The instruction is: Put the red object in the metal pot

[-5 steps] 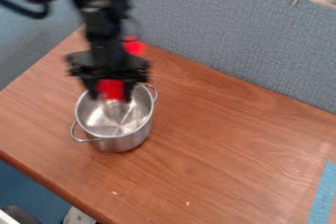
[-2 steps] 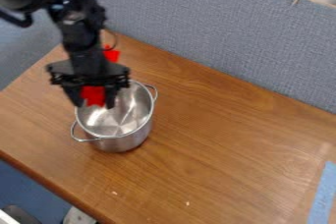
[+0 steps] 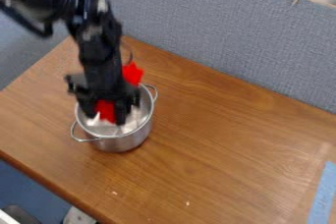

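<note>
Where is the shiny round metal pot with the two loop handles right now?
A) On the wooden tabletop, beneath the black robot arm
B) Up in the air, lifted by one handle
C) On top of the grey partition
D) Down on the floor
A: the shiny round metal pot sits on the wooden tabletop, with the black robot arm reaching down over it.

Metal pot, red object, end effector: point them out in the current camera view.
metal pot (image 3: 129,140): camera view, lower outer wall
red object (image 3: 132,74): camera view, upper part
end effector (image 3: 105,110): camera view, between the fingertips
</note>
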{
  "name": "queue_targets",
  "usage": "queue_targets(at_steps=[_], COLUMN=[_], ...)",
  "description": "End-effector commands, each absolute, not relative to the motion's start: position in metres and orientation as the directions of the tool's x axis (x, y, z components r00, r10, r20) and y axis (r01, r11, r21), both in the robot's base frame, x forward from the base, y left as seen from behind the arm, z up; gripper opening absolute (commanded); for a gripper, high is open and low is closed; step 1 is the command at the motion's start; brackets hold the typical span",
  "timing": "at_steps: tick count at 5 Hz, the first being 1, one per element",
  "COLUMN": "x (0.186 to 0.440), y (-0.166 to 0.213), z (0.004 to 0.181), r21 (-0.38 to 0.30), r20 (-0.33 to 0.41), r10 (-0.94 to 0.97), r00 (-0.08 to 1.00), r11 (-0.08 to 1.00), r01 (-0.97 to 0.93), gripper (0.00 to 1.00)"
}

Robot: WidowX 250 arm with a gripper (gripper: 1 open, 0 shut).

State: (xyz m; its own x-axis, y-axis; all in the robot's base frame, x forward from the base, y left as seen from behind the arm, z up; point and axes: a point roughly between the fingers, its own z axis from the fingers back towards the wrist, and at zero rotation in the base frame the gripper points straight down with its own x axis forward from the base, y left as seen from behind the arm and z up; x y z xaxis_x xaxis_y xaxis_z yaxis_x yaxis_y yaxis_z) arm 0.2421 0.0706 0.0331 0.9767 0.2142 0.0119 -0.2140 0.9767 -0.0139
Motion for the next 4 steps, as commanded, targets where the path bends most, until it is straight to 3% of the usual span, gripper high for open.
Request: queue_targets(at_steps=[1,2,3,4], x=[0.234,0.266,0.279,0.288], y=[0.067,0.059,0.047,0.046], z=[0.021,0.016,0.009,0.019], r21=[-0.003,-0.005,-0.013,-0.028], r20=[0.062,0.076,0.075,0.093], r10=[0.083,0.162,0.224,0.188], r00=[0.995,0.984,0.972,0.978], r11=[0.997,0.987,0.975,0.982], r01=[-0.083,-0.162,-0.224,-0.187], gripper=[0.00,0.00,1.00,1.00])
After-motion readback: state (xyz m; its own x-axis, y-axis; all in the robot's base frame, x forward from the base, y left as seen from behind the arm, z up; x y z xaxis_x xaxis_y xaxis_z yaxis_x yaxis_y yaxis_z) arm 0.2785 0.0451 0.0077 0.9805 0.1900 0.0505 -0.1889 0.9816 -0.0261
